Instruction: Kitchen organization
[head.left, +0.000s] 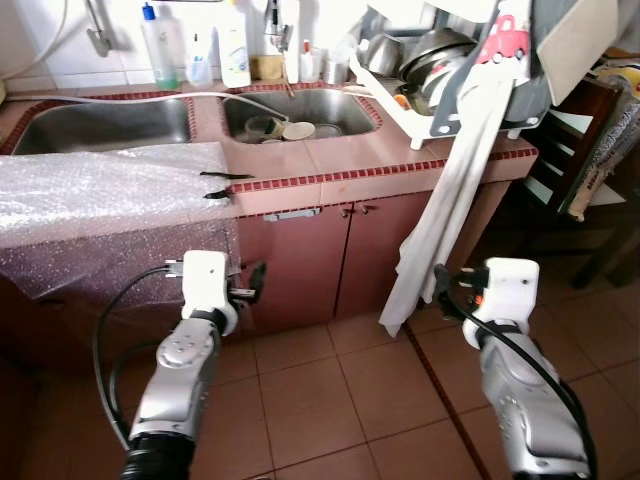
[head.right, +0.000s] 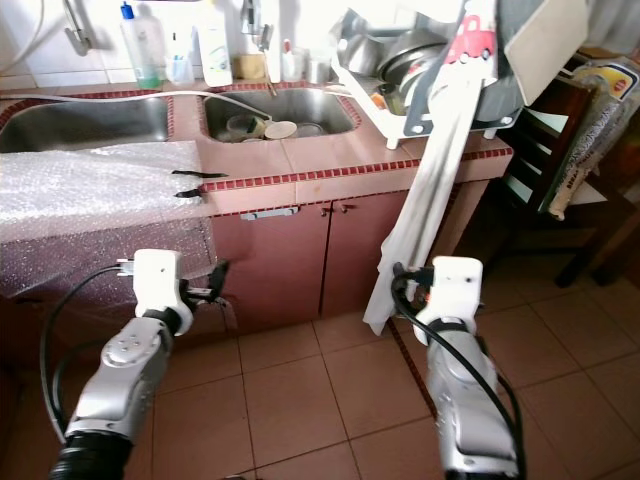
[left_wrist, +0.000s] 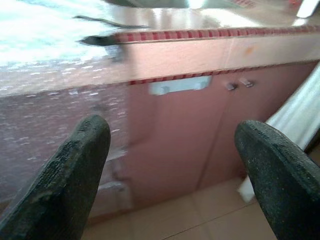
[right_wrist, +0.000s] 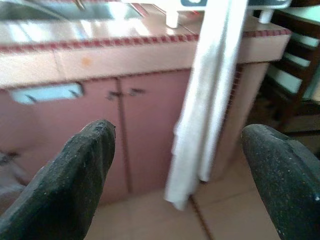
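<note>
I face a pink tiled counter (head.left: 330, 160) with two steel sink basins. The right basin (head.left: 300, 115) holds several bowls and dishes. A white dish rack (head.left: 455, 75) full of pots and lids stands on the counter's right end. My left gripper (head.left: 252, 282) is open, held low before the cabinet doors (head.left: 320, 260), with nothing between its fingers (left_wrist: 75, 170). My right gripper (head.left: 443, 290) is also open and empty, close to a long white cloth (head.left: 450, 200) that hangs from the rack. That cloth (right_wrist: 207, 100) lies straight ahead in the right wrist view.
Bubble wrap (head.left: 100, 195) covers the counter's left part and drapes over its front. Two thin black items (head.left: 225, 177) lie at its edge. Bottles (head.left: 160, 45) stand behind the sinks. A dark wooden chair (head.left: 580, 170) is at the right. Brown floor tiles (head.left: 340, 390) lie below.
</note>
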